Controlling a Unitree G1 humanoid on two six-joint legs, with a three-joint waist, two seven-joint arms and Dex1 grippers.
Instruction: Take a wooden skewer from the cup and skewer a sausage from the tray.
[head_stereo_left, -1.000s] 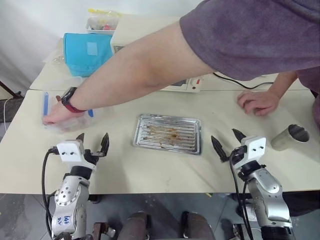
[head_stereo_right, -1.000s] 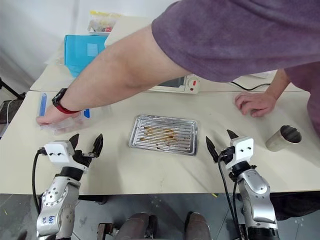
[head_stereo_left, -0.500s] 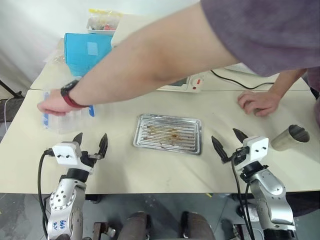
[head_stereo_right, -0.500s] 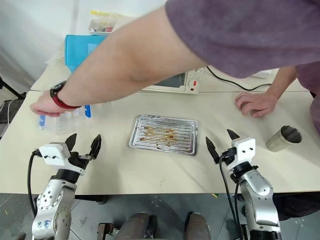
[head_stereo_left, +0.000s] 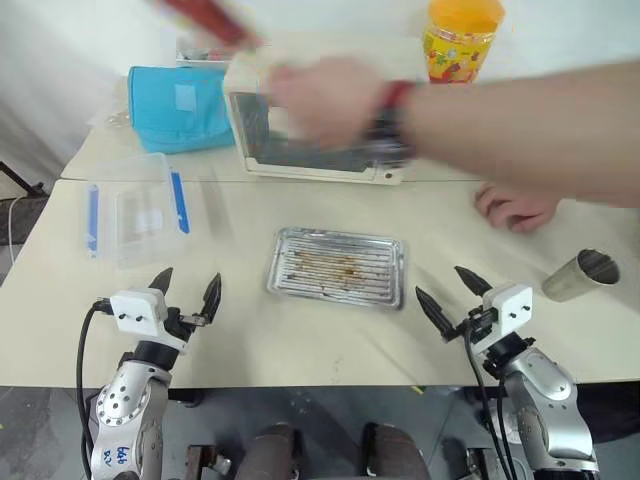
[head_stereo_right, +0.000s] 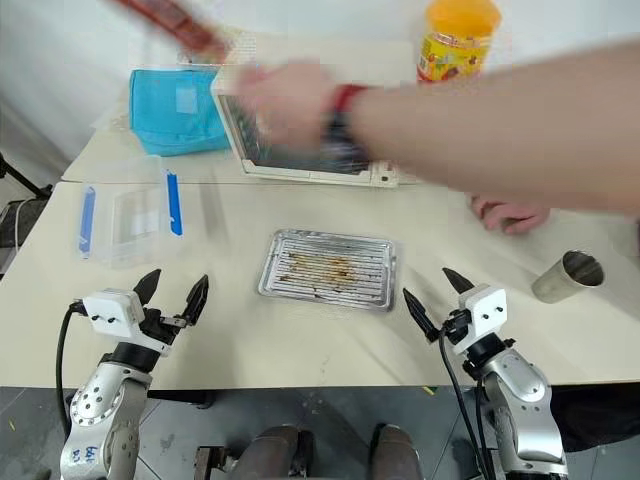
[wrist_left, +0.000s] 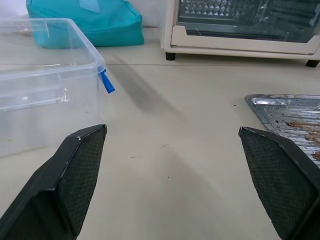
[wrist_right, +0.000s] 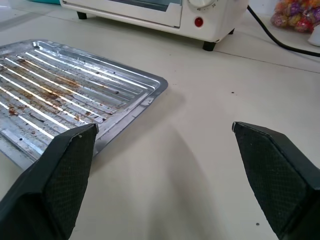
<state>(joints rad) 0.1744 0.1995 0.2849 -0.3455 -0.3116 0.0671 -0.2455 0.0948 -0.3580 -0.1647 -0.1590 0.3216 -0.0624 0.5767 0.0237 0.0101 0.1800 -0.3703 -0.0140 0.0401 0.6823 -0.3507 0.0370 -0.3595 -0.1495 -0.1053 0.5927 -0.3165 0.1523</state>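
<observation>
The tray lies in the middle of the surface, its ridged bottom stained brown. The cup stands at the robot's far right, well apart from the tray. The left gripper and the right gripper hover near the front edge on either side of the tray, both with fingers spread wide and holding nothing. A person's blurred arm reaches across above a toaster oven; the other hand rests on the surface. A clear plastic box sits left of the tray.

Tray was ridged silver with brown stains; cup dull grey; jar orange-lidded; bag teal.
</observation>
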